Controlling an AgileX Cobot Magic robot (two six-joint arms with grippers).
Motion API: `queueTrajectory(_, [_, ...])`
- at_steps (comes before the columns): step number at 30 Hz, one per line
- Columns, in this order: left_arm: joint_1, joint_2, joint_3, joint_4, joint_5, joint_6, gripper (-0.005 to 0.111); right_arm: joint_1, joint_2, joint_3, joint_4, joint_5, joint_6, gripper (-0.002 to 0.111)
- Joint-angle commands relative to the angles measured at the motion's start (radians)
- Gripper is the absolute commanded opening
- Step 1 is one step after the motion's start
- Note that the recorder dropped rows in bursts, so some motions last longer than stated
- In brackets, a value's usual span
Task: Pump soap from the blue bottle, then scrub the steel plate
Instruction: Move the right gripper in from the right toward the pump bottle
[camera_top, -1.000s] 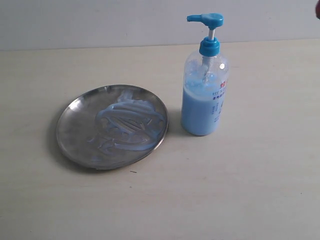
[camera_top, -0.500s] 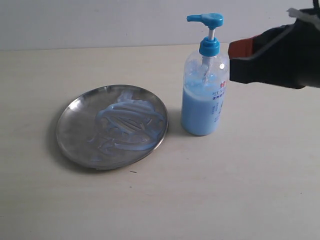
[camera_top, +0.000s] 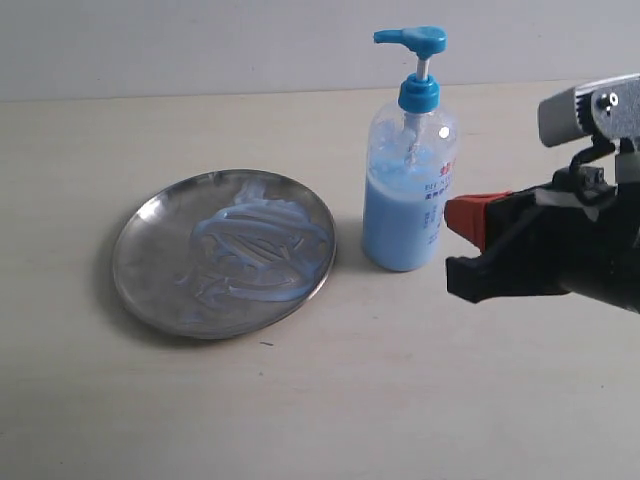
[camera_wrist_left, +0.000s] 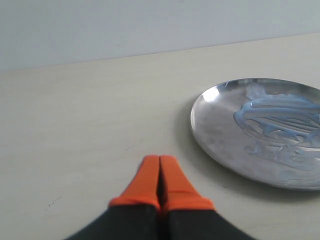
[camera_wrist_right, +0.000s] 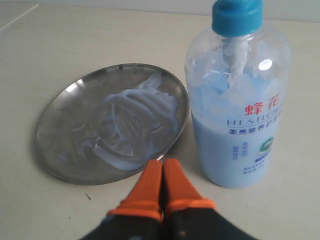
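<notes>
Our right gripper hangs low, its orange-tipped jaws pressed together; our left gripper likewise has its jaws closed.

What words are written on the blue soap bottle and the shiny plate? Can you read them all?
"蜂花", big and red, on the label of the blue bottle.
"& FLOWER", blue, just under it; the word before it is too blurred to read.
Blue Chinese line and small print lower on the label: too small and blurred to read.
Steel plate: no writing.
</notes>
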Motion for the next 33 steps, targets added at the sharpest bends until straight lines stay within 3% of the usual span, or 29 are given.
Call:
queueTrajectory(1, [0.003, -0.006, 0.003, -0.001, -0.006, 0.001, 0.0, 0.004, 0.003, 0.05, 0.003, -0.131, -0.132, 0.0])
queueTrajectory(7, [0.003, -0.006, 0.003, -0.001, -0.006, 0.001, 0.0, 0.004, 0.003, 0.1, 0.038, -0.313, -0.127, 0.0])
queueTrajectory(13, [0.003, -0.006, 0.003, -0.001, -0.006, 0.001, 0.0, 0.004, 0.003, 0.114, 0.037, -0.28, -0.097, 0.0])
queueTrajectory(21, [0.003, -0.006, 0.003, -0.001, -0.006, 0.001, 0.0, 0.004, 0.003, 0.279, 0.236, -0.518, -0.18, 0.0])
queueTrajectory(25, [0.003, -0.006, 0.003, -0.001, -0.006, 0.001, 0.0, 0.004, 0.011, 0.279, 0.236, -0.508, -0.18, 0.0])
queueTrajectory(27, [0.003, -0.006, 0.003, -0.001, -0.006, 0.001, 0.0, 0.004, 0.036, 0.279, 0.236, -0.463, -0.18, 0.006])
queueTrajectory(29, [0.003, -0.006, 0.003, -0.001, -0.006, 0.001, 0.0, 0.004, 0.069, 0.279, 0.236, -0.478, -0.18, 0.021])
queueTrajectory(31, [0.003, -0.006, 0.003, -0.001, -0.006, 0.001, 0.0, 0.004, 0.09, 0.279, 0.236, -0.52, -0.18, 0.048])
queueTrajectory(33, [0.003, -0.006, 0.003, -0.001, -0.006, 0.001, 0.0, 0.004, 0.09, 0.279, 0.236, -0.535, -0.18, 0.064])
